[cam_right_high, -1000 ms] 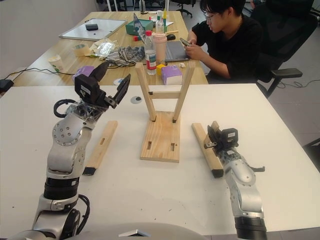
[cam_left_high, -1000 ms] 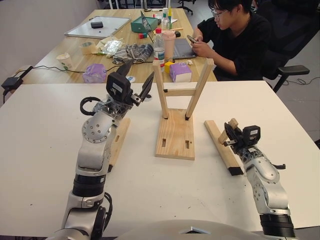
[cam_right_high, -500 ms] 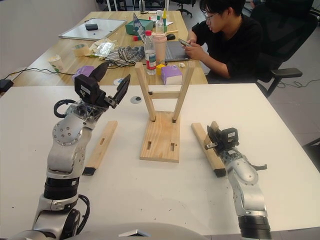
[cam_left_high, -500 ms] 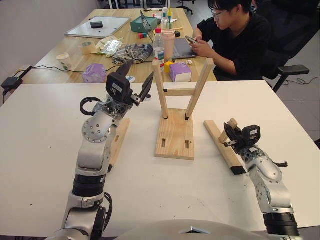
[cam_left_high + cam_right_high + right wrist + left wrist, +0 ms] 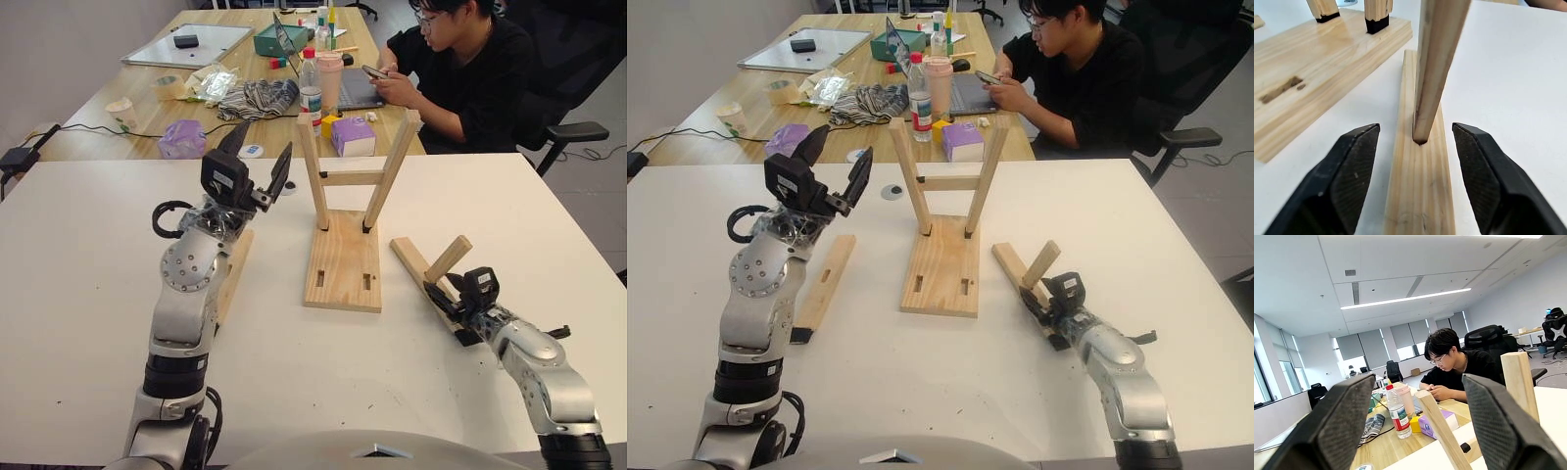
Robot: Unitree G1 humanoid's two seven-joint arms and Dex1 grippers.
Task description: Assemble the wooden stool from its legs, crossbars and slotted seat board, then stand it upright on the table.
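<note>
- Since a second ago the right gripper (image 5: 1415, 128) has drawn back from the seat board (image 5: 343, 264) along the loose leg (image 5: 416, 266) lying just right of that board. The left gripper (image 5: 263, 142) has kept its raised place left of the board.
- Seat board: flat on the counter (image 5: 78, 294), slots up. Two standing legs (image 5: 314, 176), joined by a crossbar (image 5: 355, 179), are seated at its far end; the near pair of slots is unfilled.
- Right of the board: the loose leg carries a second crossbar (image 5: 449, 258), pegged in and tilted upward. The right jaws are released, one on each side of this leg, apparently clear of it.
- Left of the board: another slotted leg (image 5: 828, 277) lies flat, partly beneath the left arm. The left jaws are released and hold nothing.
- Step in hand (judged): gripping the right-hand leg. The jaws should clench squarely across its width, close to the crossbar joint. The lift should be made without twisting, so that the peg is not levered out.
- Writing: none legible on the wooden parts. The bottle (image 5: 311, 86) beyond the board bears a label too small to read.
</note>
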